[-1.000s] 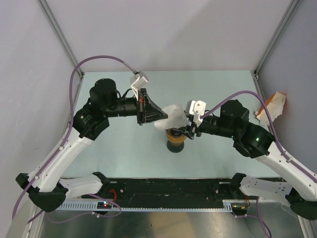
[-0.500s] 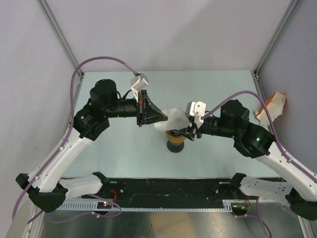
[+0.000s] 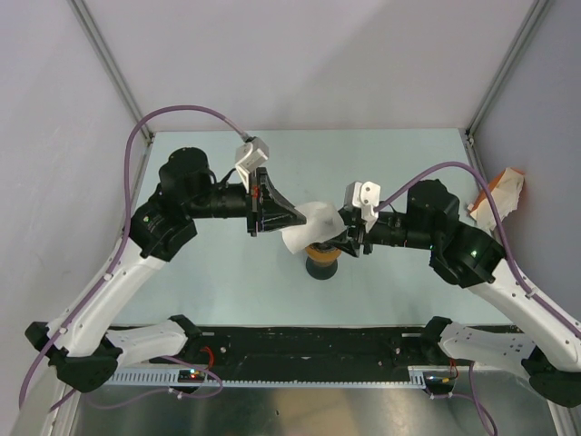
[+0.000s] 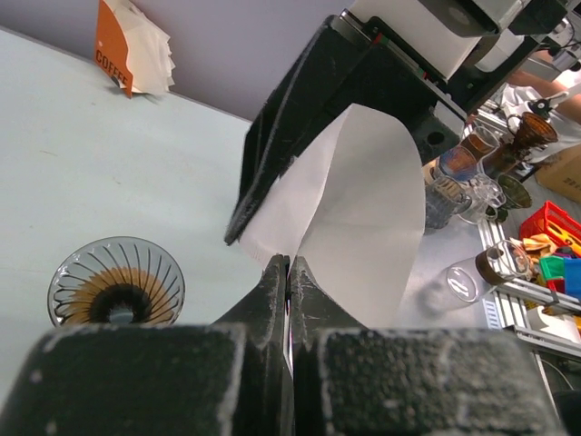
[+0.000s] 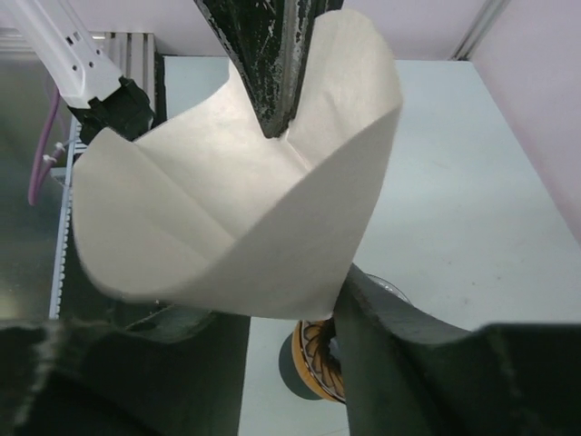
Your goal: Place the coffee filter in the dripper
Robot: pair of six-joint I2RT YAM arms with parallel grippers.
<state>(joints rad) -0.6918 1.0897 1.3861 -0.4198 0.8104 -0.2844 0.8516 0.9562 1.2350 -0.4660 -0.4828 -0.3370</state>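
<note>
The coffee filter (image 3: 310, 227), a white paper sheet spread into a cone, hangs in the air just above the dripper (image 3: 321, 257). My left gripper (image 3: 292, 219) is shut on the filter's seam edge (image 4: 300, 238). My right gripper (image 3: 348, 238) reaches in from the right. Its two fingers (image 5: 399, 345) stand apart, still open around the edge of the filter cone (image 5: 236, 209). The dripper (image 4: 116, 289), clear and ribbed, stands upright on an orange ring. In the right wrist view the dripper (image 5: 320, 356) shows below the filter, between the fingers.
An orange-and-white pack of filters (image 3: 497, 193) leans at the right wall, and this pack (image 4: 132, 44) also shows in the left wrist view. Glass cups (image 4: 463, 173) and a red bin (image 4: 552, 225) stand off the table. Enclosure walls ring the table. A black rail (image 3: 309, 343) runs along the near edge.
The filter has kept about the same open shape. The right jaws have narrowed around it. The left gripper has barely moved while holding the filter.
</note>
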